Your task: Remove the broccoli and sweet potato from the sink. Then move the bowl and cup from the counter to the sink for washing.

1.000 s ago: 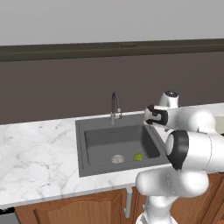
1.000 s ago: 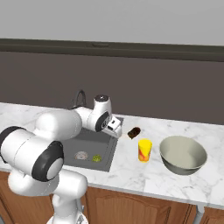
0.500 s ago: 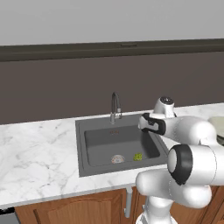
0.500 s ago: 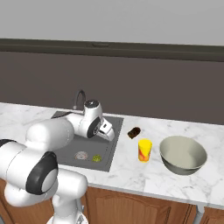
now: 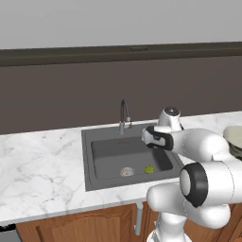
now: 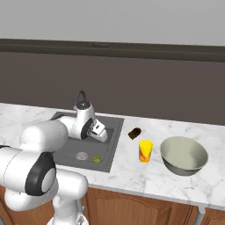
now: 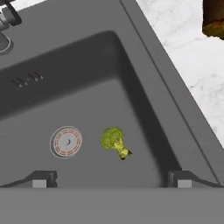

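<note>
The yellow-green broccoli (image 7: 114, 141) lies on the floor of the dark grey sink (image 7: 144, 109), just right of the round drain (image 7: 66, 141). It also shows in the basin in both base views (image 5: 149, 169) (image 6: 97, 158). My gripper (image 7: 111, 179) hovers open above the sink's right half (image 6: 102, 134) (image 5: 149, 137), with nothing between its fingers. The brown sweet potato (image 6: 135, 132) rests on the marble counter (image 6: 132, 171) just right of the sink. Further right stand the yellow cup (image 6: 145, 150) and the grey-green bowl (image 6: 183, 155).
A curved chrome faucet (image 5: 124, 113) rises behind the basin's back rim. A dark backsplash wall runs behind the counter. Wooden cabinet doors (image 5: 85, 227) sit below the worktop. Open marble stretches left of the sink (image 5: 38, 160).
The arm has swung left from over the counter by the sweet potato to above the sink's right side. The gripper stayed open, and the things on the counter have not moved.
</note>
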### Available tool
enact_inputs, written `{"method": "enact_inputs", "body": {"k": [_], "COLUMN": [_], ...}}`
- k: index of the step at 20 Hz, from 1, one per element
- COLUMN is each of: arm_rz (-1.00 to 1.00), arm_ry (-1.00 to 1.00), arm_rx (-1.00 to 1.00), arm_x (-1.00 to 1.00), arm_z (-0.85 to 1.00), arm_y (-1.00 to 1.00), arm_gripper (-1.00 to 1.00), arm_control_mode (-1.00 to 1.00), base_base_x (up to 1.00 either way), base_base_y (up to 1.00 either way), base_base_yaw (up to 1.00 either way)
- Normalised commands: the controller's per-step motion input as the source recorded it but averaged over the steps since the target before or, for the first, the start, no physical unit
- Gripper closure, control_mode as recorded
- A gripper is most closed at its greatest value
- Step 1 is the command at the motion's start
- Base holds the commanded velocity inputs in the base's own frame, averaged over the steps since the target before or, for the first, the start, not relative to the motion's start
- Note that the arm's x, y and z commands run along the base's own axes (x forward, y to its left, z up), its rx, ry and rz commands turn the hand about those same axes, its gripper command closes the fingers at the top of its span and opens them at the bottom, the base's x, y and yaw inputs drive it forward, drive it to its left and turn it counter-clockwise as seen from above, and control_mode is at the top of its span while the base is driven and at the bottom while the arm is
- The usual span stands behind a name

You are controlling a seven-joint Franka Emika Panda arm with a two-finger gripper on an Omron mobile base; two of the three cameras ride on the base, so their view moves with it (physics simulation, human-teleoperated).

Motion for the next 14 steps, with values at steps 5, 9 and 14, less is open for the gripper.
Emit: {"method": "enact_inputs", "body": {"k": [5,9,14], "arm_rz": [0.00,0.00,0.00], "arm_ry": [0.00,0.00,0.00], "arm_rx": [0.00,0.00,0.00], "arm_x": [0.03,0.00,0.00], "arm_z": [-0.10,-0.13,-0.13], "arm_y": [0.08,0.00,0.01], "arm_gripper": [-1.00,-1.00,-1.00], "arm_control_mode": [-1.00,-1.00,-1.00], "base_base_x": [0.00,0.00,0.00], "base_base_y": [0.00,0.00,0.00], "base_base_yaw": [0.00,0.00,0.00]}}
